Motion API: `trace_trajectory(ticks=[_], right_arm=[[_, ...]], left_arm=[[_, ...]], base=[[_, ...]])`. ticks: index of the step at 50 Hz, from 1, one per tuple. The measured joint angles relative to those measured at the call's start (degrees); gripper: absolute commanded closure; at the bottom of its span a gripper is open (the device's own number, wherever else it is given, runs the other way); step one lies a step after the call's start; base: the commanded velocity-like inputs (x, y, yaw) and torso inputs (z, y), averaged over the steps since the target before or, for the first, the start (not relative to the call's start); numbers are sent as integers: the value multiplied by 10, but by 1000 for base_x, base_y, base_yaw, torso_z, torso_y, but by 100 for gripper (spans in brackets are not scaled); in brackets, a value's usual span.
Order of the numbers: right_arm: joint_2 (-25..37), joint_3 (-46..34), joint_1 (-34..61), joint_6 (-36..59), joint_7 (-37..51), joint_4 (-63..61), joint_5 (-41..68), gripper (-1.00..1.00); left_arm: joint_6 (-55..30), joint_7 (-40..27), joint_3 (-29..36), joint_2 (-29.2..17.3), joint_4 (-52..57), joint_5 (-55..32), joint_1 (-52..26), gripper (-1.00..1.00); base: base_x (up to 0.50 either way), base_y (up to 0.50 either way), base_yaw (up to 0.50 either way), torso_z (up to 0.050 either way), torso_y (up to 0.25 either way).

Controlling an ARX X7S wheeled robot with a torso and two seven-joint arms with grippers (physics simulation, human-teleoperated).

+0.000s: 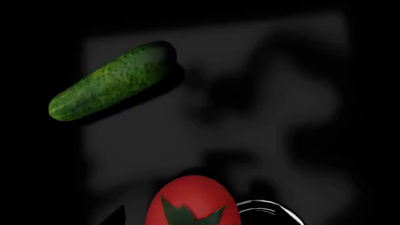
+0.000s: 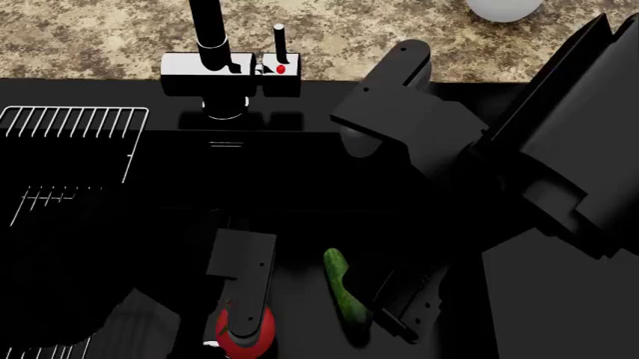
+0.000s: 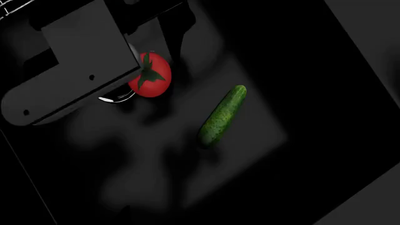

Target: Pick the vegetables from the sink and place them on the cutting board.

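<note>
The red tomato (image 1: 194,197) with a green stem star sits on the floor of the black sink (image 2: 299,194), near its front. My left gripper (image 1: 194,219) is lowered over it with the jaws open, one finger on each side of the tomato. A gap shows beside one finger. The dark green cucumber (image 1: 112,82) lies loose on the sink floor, to the right of the tomato (image 2: 245,333) in the head view. My right gripper (image 2: 399,308) hangs just right of the cucumber (image 2: 343,292); its jaws are too dark to read. The cutting board is out of view.
The black faucet (image 2: 215,45) stands at the sink's back edge in front of the speckled stone counter (image 2: 90,37). A wire rack (image 2: 70,134) sits at the left of the sink. My right arm (image 2: 479,142) fills the upper right. A white object (image 2: 504,7) stands on the counter behind.
</note>
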Motion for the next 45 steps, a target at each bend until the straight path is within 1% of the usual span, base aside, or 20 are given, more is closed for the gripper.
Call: trace_trajectory(ticks=[9, 10, 17, 22, 30, 40, 45], right_arm=[[6, 2, -10, -3, 15, -5, 15, -100], [7, 3, -10, -3, 16, -5, 16, -100], [11, 2, -14, -8, 25, -7, 23, -100], [13, 3, -15, -13, 32, -9, 27, -100], [18, 12, -15, -16, 56, -18, 34, -100], [12, 6, -6, -21, 86, -10, 20, -100], [8, 2, -5, -23, 95, -6, 16, -100]], left_arm=[[75, -13, 16, 52, -134, 11, 5, -100], [82, -15, 18, 55, -145, 12, 6, 100], [151, -28, 24, 62, -193, 4, 3, 100], [173, -47, 20, 42, -171, -4, 11, 100], [151, -104, -42, -14, -40, -29, 23, 100], [87, -156, -127, -115, 167, -81, 35, 100], [76, -199, -173, -158, 250, -98, 50, 100]], base=[[29, 0, 0, 0, 0], [29, 0, 0, 0, 0], [31, 0, 0, 0, -2], [32, 0, -1, 0, -2], [31, 0, 0, 0, 0], [30, 0, 0, 0, 0], [32, 0, 0, 0, 0]])
